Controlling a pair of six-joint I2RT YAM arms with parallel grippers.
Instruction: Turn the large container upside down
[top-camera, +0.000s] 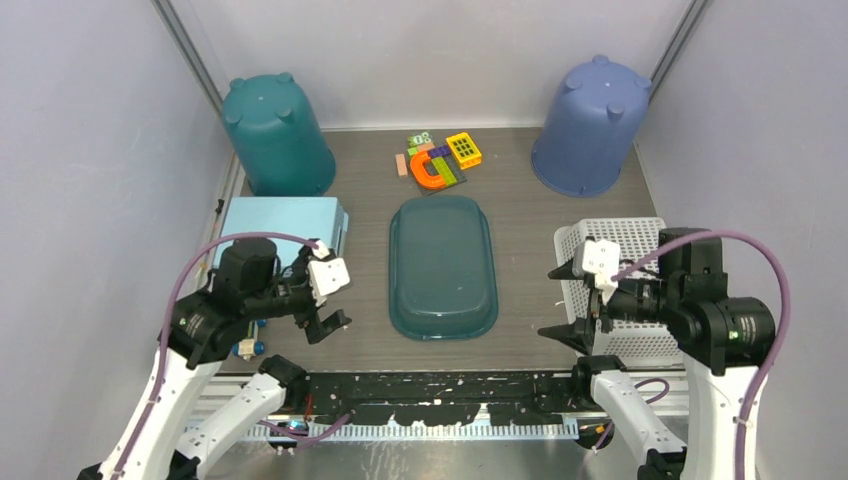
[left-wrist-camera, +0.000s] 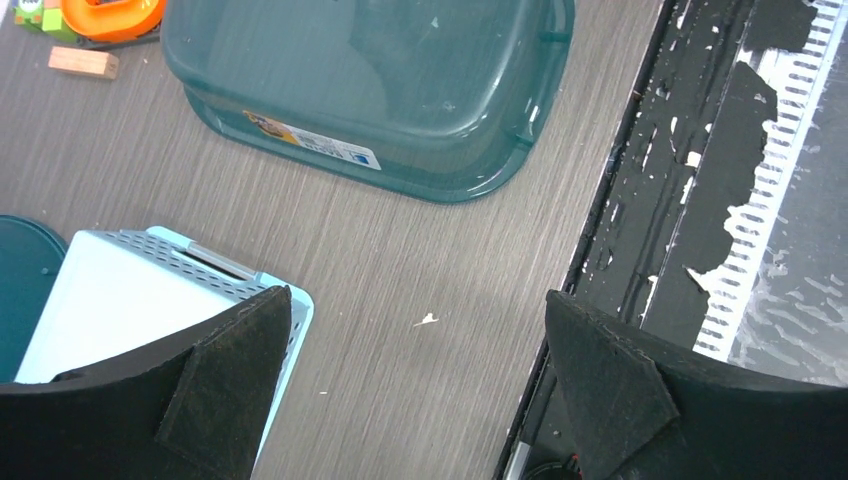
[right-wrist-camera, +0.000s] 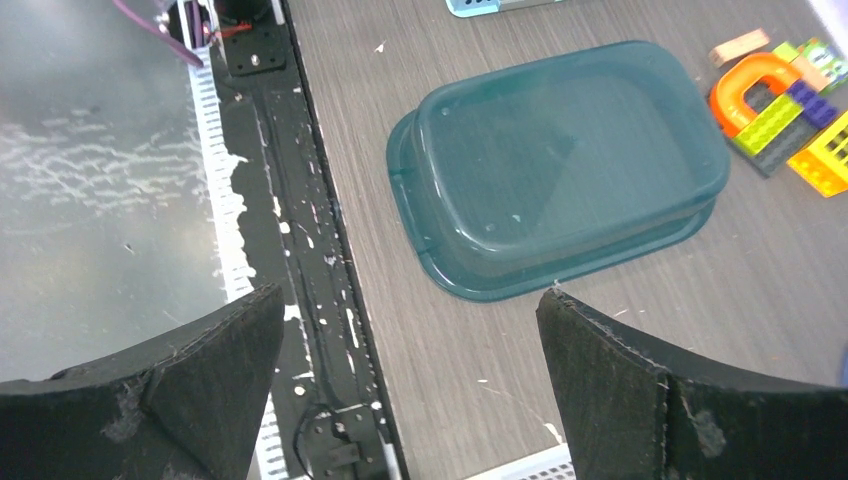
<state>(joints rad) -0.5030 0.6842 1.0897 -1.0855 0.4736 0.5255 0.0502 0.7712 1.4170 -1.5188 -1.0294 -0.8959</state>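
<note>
Container (top-camera: 442, 265) of see-through teal plastic sits in the middle of the counter (top-camera: 520, 195), its long side running away from the arms. It is a shallow tub shaped like a rectangle with rounded corners. Its flat base faces up and its wider, flared rim lies on the counter, so it is already upside down. The base is smooth, with a few pale specks on it. In the left wrist view a white and blue label (left-wrist-camera: 315, 143) runs along one long wall just above the rim.

The left gripper (top-camera: 340, 297) is wide open and holds nothing. It hovers near the container's left side without touching it, above the near corner of a pale blue basket (top-camera: 280, 228). The right gripper (top-camera: 548, 302) is likewise spread wide and empty, near the container's right side, in front of a white basket (top-camera: 625, 285) with perforated walls. Both wrist views show bare counter between the finger pads, with the container beyond them.

Past the far end of the container lies a small cluster of toy blocks (top-camera: 440, 160), among them an orange horseshoe piece and a yellow grid piece. A teal bucket (top-camera: 278, 135) stands upside down at the far left, and a blue bucket (top-camera: 590, 125) stands upside down at the far right.
</note>
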